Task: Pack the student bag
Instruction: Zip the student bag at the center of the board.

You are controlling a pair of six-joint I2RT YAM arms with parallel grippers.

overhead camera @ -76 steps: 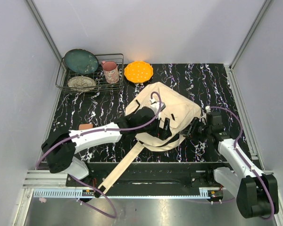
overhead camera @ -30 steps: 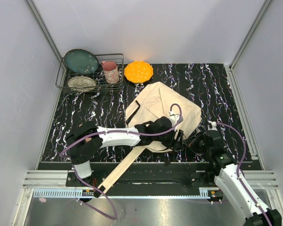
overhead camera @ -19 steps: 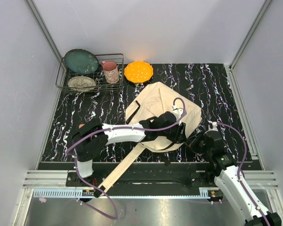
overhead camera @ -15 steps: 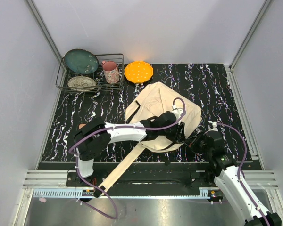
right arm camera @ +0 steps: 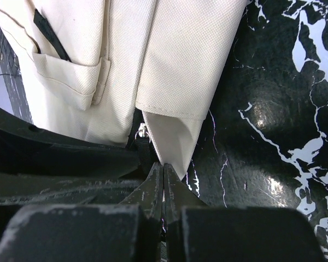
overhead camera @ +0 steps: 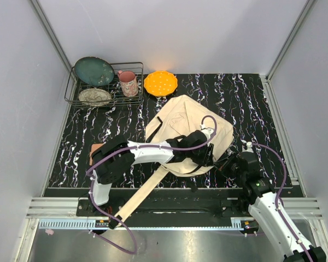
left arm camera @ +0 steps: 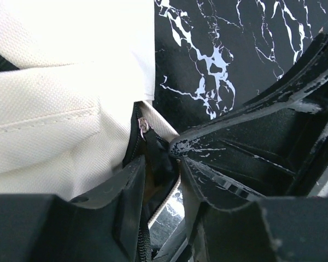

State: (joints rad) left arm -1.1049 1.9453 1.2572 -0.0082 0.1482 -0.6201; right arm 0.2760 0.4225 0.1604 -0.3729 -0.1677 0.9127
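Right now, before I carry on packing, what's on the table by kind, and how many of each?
student bag: 1
plates: 3 (teal plate, speckled plate, orange plate)
pink mug: 1
wire rack: 1
small brown block: 1
Total: 7

2 white arms (overhead camera: 147, 154), black joints, purple cables (overhead camera: 209, 116)

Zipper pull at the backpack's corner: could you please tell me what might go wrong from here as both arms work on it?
1. The left gripper is still closing on the thin black zipper pull; it could slip out when tugged.
2. The right gripper is shut at the canvas backpack corner, but a hold on the fabric is unclear, so the backpack may drag instead of unzipping.
3. Both grippers sit very close and could collide.
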